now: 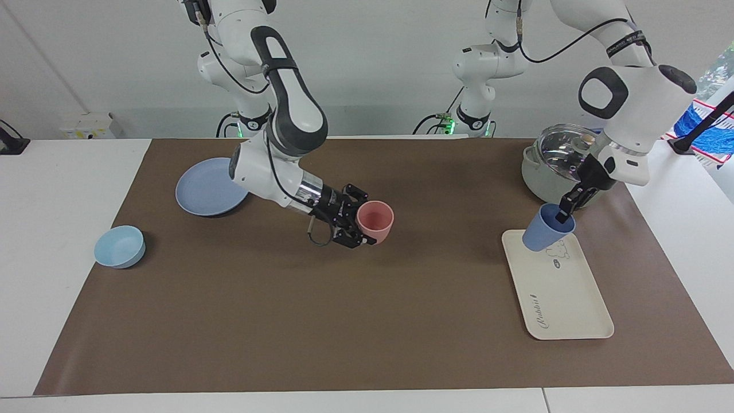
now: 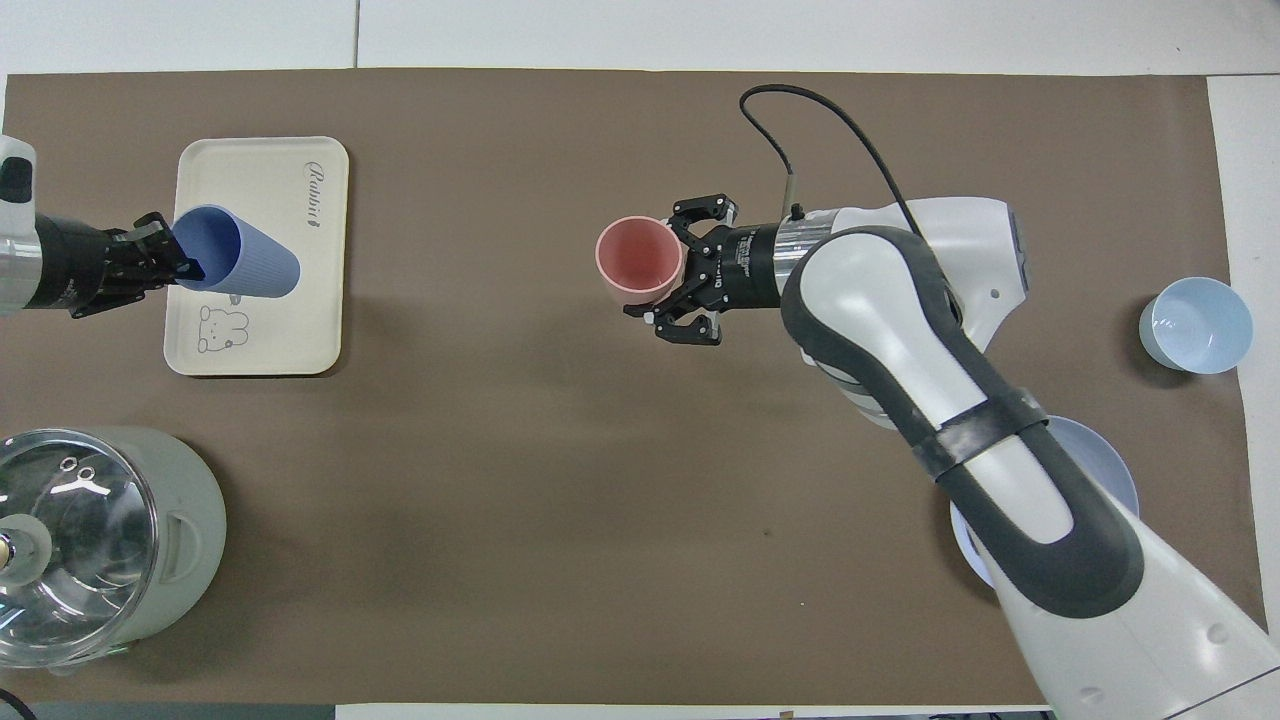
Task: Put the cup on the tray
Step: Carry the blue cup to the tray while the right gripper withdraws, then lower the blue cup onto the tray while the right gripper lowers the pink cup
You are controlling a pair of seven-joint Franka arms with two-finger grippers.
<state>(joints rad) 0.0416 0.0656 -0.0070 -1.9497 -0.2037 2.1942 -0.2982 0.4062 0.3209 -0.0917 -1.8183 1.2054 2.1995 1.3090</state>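
Nearest the facing camera, the tray [image 1: 565, 298] is seen lying flat on the brown mat [image 1: 367, 321], at the left arm's end of the table, farther from the robots than the lidded pot [image 1: 550, 166].

The cup [image 1: 545, 229] is held tilted over the end of the tray nearest the robots, by the small animal drawing [image 1: 557, 250]. Its base points down toward the tray and its mouth is turned up toward the left gripper [image 1: 565, 211]. The base is held well clear of the tray. The cup's rim is pinched by the left gripper: one finger is seen inside the mouth, the other on the outer wall, so the jaws are clamped on the rim. In the overhead view the cup [image 2: 240, 252] is shown held above the tray [image 2: 300, 330] with the left gripper [image 2: 178, 262] at its mouth, over the tray's edge toward the left arm.

The right gripper [image 1: 367, 221] is held high over the mat, toward the right arm's end from the tray, well apart from it. A pink cup [image 1: 375, 221] is seen tilted at its fingertips; the jaws are spread wide around the cup's side, and they grip it.

A round blue plate [image 1: 206, 189] is partly covered by the right arm, nearer the robots than the tray. A light-blue bowl [image 1: 119, 245] sits well apart from the tray, at the right arm's end of the mat.
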